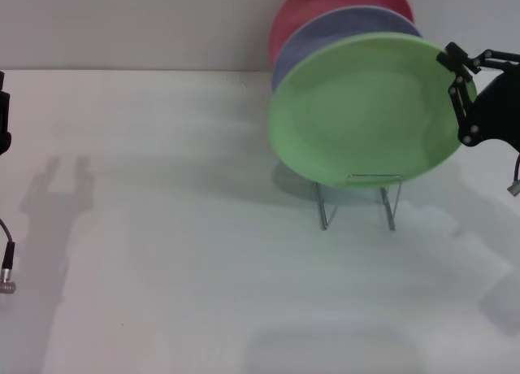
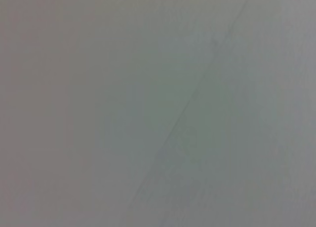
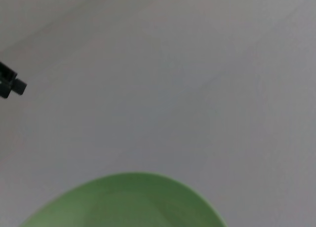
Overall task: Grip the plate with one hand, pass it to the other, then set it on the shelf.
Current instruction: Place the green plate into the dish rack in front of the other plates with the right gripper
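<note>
We were still lowering the plate [image 1: 366,110] into the shelf [image 1: 357,202], front of the stack. Right gripper [image 1: 457,73] was at its rim; couldn't tell if clamped. Left arm parked. Only seating, release and retreat looked left.

Even, soft light fills the head view; the left arm's [image 1: 4,122] faint shadow lies on the white table [image 1: 162,268]. Both wrist views look blurred, the left perhaps wholly defocused.

Plain light-green plate [image 1: 370,110] in front, a lavender plate [image 1: 341,28], a pink-red plate [image 1: 325,4], white counter [image 1: 179,228], black claw [image 1: 460,73].
</note>
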`<state>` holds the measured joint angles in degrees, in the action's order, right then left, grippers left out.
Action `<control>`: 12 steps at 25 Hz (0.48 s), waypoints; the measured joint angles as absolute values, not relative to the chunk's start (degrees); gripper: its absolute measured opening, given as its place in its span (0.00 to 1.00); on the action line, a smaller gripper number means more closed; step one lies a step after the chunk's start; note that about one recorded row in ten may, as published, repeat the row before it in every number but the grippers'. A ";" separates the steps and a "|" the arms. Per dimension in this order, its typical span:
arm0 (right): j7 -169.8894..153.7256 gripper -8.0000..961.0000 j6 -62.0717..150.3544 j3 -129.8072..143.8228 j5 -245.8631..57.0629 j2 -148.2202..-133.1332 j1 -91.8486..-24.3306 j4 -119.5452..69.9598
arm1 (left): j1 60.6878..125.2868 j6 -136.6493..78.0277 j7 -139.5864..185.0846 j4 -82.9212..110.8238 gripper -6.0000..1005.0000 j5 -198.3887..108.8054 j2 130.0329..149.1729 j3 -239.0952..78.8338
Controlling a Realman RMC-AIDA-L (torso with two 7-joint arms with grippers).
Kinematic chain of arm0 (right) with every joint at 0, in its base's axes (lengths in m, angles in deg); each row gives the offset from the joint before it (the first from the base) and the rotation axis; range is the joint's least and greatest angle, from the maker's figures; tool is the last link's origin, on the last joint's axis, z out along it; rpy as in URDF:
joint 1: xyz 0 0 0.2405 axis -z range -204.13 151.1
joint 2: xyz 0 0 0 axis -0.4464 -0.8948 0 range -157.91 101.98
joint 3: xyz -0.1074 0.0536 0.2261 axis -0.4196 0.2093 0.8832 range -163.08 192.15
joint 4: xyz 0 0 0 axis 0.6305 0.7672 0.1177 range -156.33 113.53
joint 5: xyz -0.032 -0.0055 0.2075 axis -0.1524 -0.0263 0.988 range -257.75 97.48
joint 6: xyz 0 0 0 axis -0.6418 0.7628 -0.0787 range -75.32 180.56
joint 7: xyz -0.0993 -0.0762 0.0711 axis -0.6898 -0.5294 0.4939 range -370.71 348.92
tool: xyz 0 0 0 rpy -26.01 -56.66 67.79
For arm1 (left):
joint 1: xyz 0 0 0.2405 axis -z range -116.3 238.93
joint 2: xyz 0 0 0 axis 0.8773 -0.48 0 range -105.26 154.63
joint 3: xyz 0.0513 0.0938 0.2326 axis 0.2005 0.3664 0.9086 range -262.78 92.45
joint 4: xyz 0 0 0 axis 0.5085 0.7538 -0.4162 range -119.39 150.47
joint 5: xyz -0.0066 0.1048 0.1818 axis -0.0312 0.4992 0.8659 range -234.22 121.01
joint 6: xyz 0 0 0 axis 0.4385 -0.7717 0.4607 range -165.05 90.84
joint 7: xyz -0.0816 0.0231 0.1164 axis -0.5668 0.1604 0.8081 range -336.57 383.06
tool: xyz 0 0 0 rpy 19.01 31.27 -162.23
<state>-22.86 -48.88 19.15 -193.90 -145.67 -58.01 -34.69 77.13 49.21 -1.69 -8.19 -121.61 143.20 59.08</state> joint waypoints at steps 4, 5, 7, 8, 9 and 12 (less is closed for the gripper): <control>-22.90 0.03 -48.33 19.10 -193.90 -145.82 -57.52 -35.35 | 77.19 49.21 -2.02 -8.16 0.51 -121.33 143.15 58.74; -22.90 0.03 -48.10 19.03 -193.90 -145.86 -57.32 -35.52 | 77.23 49.21 -2.65 -8.03 0.51 -121.27 143.15 58.70; -22.92 0.03 -47.64 18.76 -193.90 -145.88 -56.87 -35.69 | 77.27 49.21 -2.96 -8.00 0.51 -121.26 143.15 58.70; -22.97 0.03 -47.13 18.46 -193.90 -145.90 -56.45 -35.84 | 77.34 49.21 -3.10 -7.99 0.51 -121.24 143.12 58.71; -22.97 0.03 -47.13 18.46 -193.90 -145.90 -56.45 -35.84 | 77.34 49.21 -3.10 -7.99 0.51 -121.24 143.12 58.71; -23.69 0.03 -46.15 18.32 -193.89 -145.97 -56.12 -35.89 | 77.52 49.21 -3.18 -8.10 0.51 -121.21 143.08 58.71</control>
<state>-23.69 -46.15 18.32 -193.89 -145.97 -56.12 -35.89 77.52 49.21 -3.18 -8.10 -121.21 143.08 58.71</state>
